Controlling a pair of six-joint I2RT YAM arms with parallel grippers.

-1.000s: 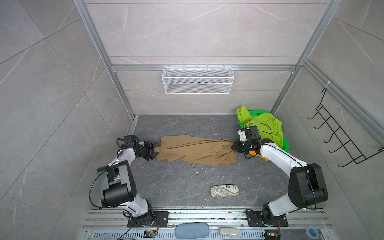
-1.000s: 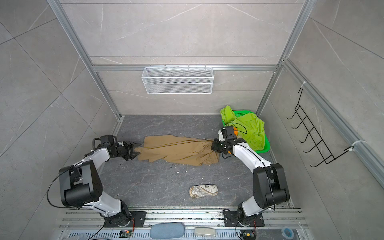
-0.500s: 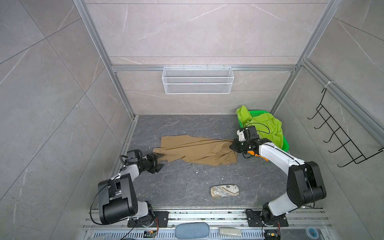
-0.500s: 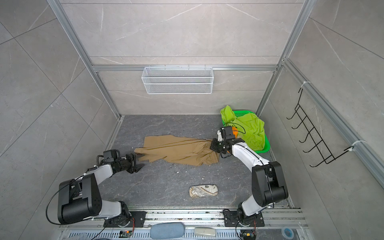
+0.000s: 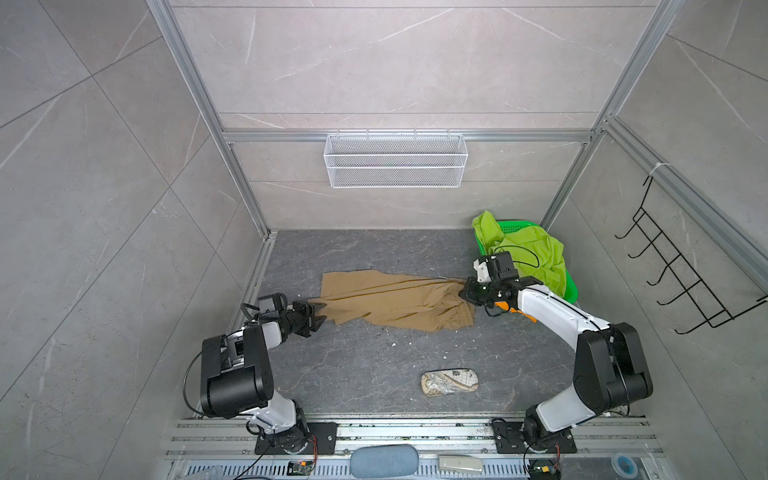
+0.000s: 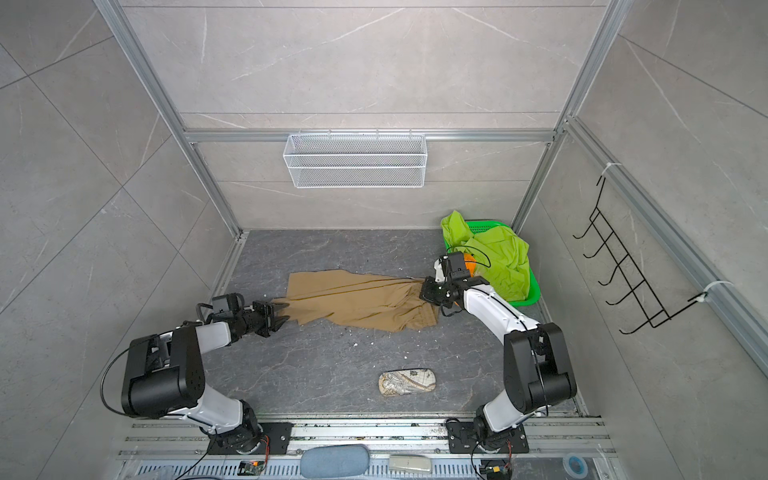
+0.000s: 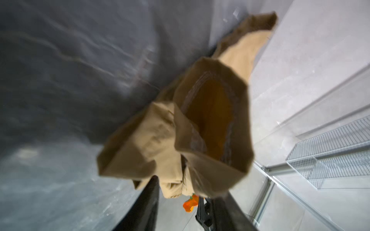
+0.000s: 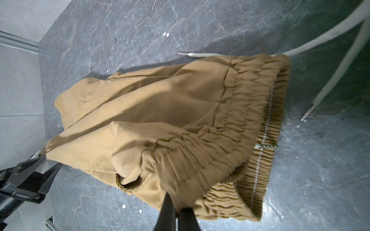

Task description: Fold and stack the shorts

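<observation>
The tan shorts lie spread across the floor middle in both top views. My right gripper is shut on their gathered elastic waistband, the fingertips pinching cloth. My left gripper sits at the near-left leg corner, jaws apart with the leg hem between them; its fingers bracket that corner. Lime green shorts drape over the green basket. A bit of orange shorts shows beside my right wrist.
A patterned beige pouch lies on the floor near the front. A white wire basket hangs on the back wall and a black hook rack on the right wall. White drawstrings trail from the waistband.
My left gripper left the shorts' left end, drew back toward the front, then came back to the near leg corner with its jaws narrower. The right gripper has kept its hold.
</observation>
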